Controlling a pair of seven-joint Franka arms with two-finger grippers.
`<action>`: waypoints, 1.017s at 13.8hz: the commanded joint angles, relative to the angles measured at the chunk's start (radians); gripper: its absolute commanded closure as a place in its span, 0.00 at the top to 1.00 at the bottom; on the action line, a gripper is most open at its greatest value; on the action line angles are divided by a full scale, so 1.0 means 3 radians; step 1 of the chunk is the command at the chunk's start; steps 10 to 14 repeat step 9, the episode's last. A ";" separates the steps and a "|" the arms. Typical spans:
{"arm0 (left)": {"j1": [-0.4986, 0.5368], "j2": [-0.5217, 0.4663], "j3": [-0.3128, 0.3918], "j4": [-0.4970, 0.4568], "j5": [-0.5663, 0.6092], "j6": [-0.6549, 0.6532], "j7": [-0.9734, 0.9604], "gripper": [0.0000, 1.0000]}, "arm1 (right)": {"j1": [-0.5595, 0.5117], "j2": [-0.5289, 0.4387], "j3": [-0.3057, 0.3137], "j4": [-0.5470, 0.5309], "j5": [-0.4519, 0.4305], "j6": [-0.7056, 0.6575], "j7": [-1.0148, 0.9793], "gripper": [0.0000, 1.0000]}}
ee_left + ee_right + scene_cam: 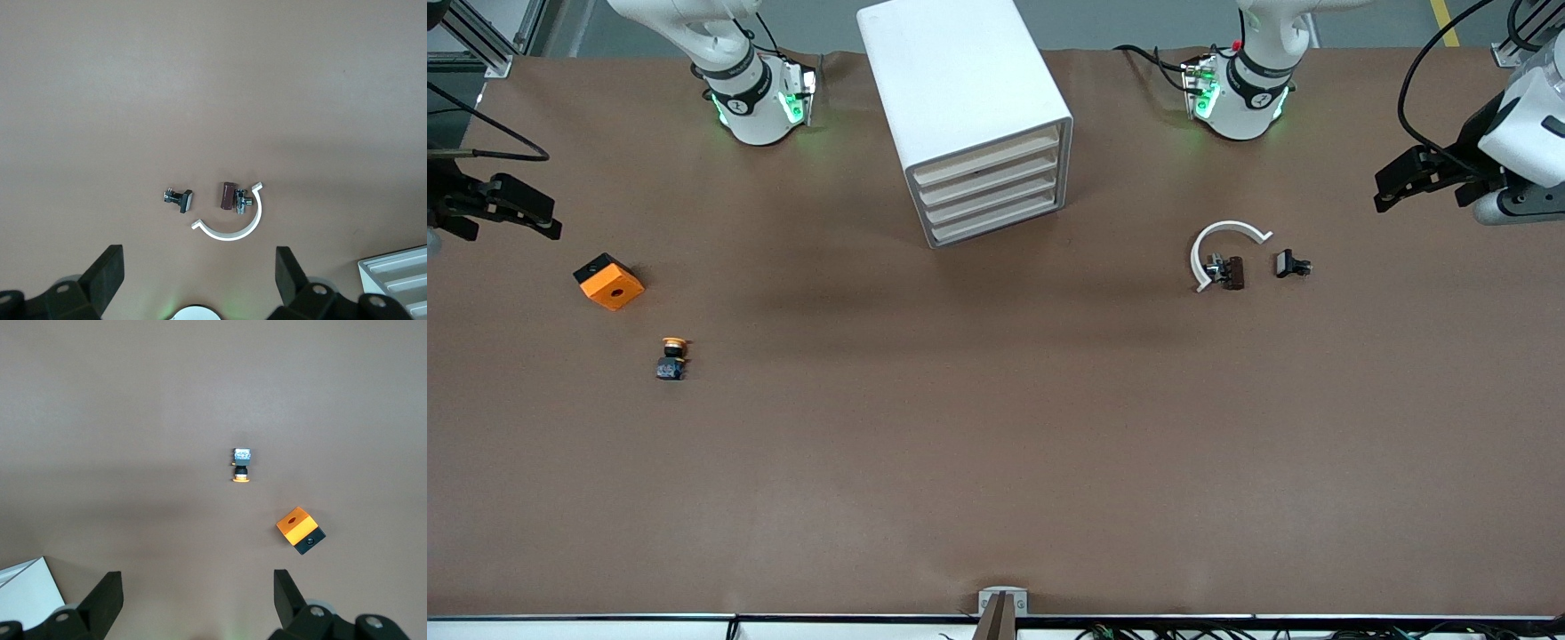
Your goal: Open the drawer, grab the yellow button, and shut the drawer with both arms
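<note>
The white cabinet [960,89] stands between the two arm bases, and its top drawer [987,161] sits flush and shut like the three below it. The button [672,356], orange cap on a dark body, lies on the table toward the right arm's end; the right wrist view shows it too [241,467]. My right gripper [543,218] hangs open over the table's right-arm end, with nothing between its fingers [198,593]. My left gripper [1383,191] hangs open and empty over the left-arm end [200,273].
An orange square block [609,281] with a hole lies beside the button, farther from the front camera. Toward the left arm's end lie a white C-shaped ring [1224,244], a brown part [1232,272] and a small black part [1291,264].
</note>
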State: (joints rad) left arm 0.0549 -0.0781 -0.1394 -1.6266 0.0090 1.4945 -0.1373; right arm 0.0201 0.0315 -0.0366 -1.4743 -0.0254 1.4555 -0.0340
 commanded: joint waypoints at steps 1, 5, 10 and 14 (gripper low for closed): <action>0.0011 0.0101 -0.0006 0.0165 -0.0040 -0.0052 -0.0028 1.00 | -0.0026 0.0038 0.0020 0.0092 0.0003 -0.0010 0.0006 1.00; 0.0006 0.0107 -0.0006 0.0171 -0.0025 -0.0052 -0.0049 1.00 | -0.0026 0.0043 0.0020 0.0092 0.0003 0.0041 0.0011 1.00; 0.0011 0.0107 -0.0006 0.0171 -0.0025 -0.0052 -0.0049 1.00 | -0.0021 0.0043 0.0020 0.0092 0.0003 0.0067 0.0006 1.00; 0.0011 0.0107 -0.0006 0.0171 -0.0025 -0.0052 -0.0049 1.00 | -0.0021 0.0043 0.0020 0.0092 0.0003 0.0067 0.0006 1.00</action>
